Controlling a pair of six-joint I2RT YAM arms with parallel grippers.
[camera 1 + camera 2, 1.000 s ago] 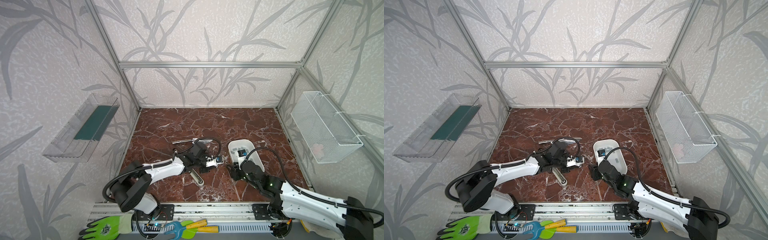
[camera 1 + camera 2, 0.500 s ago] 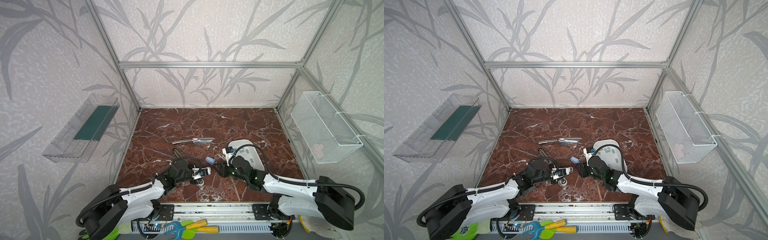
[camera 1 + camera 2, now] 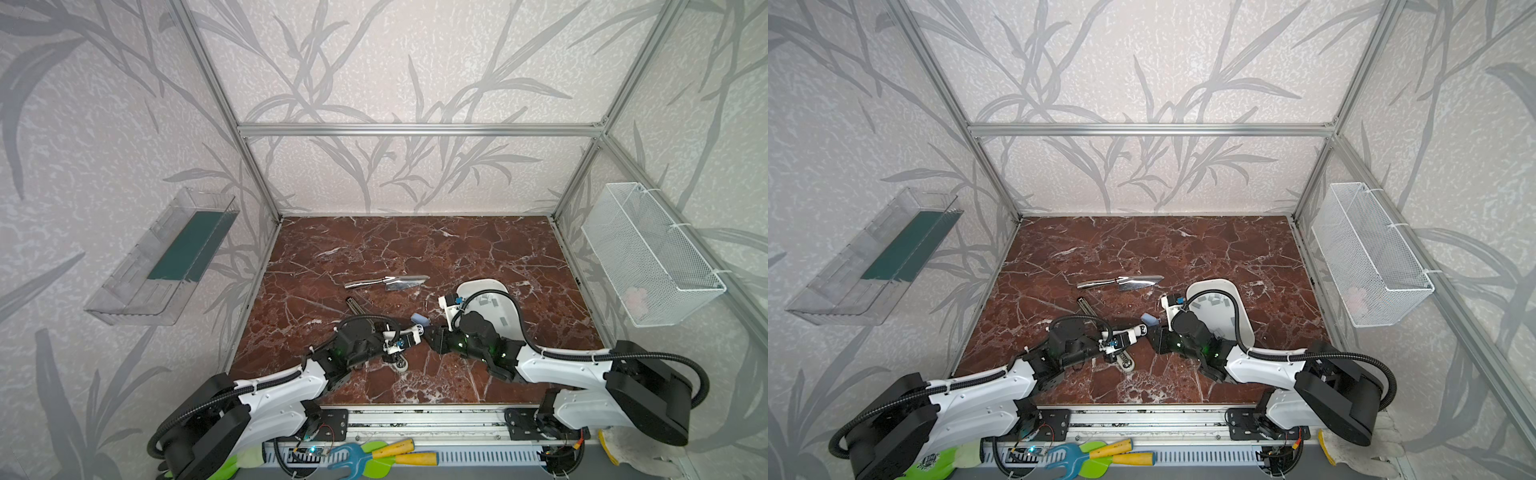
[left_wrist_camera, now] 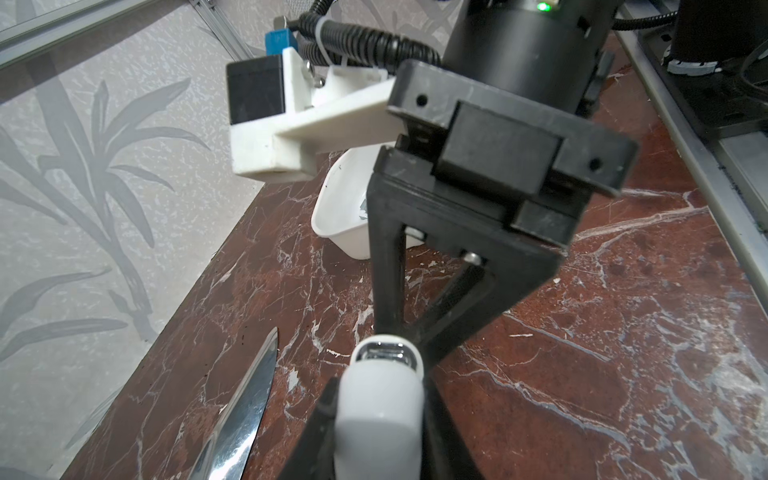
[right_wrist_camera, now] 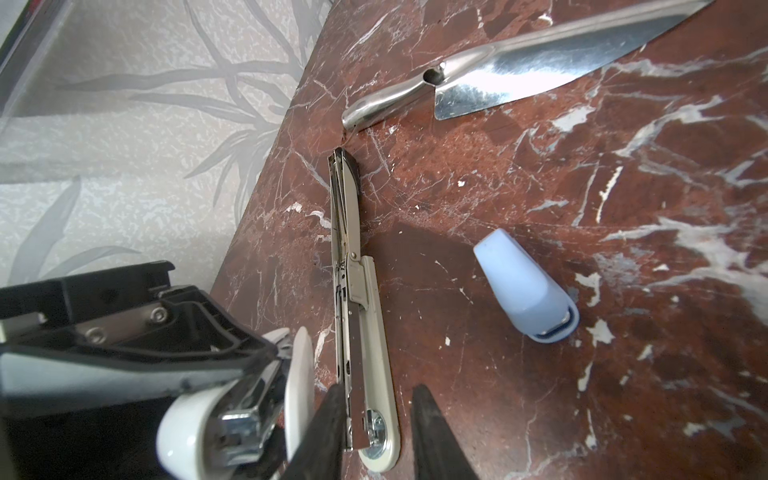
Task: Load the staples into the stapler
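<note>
The right arm (image 3: 561,365) and its black cable (image 3: 516,309) are covering much of the white tray (image 3: 478,285). Only a few of the staples (image 3: 484,302) are showing, as small grey strips on its floor, and I cannot tell how many more are lying underneath. In both top views the spot where the two arms are meeting is small and dark, so the fingertips are not readable there. In the left wrist view the left fingers (image 4: 318,432) are running off the picture's edge. The tips of the right fingers (image 4: 386,270) are hiding behind the white stapler (image 4: 378,399). In the right wrist view the right fingers (image 5: 328,440) are also being cut off at the edge.

The left fingers are pressing on both sides of the white stapler and holding it, with its chrome front end pointing at the right arm. The right fingers are standing a narrow way apart, just beside that front end. Nothing seems to be sitting between them, though a thin strip there would be hard to see. The staples are lying in the tray behind the right wrist, touching neither pair of fingers.

A cream stapler (image 5: 365,332) is lying opened flat on the worktop (image 3: 415,249), showing through the gap between the right fingers. A blue stapler (image 5: 523,286) and a steel knife (image 5: 519,62) are lying farther off.
</note>
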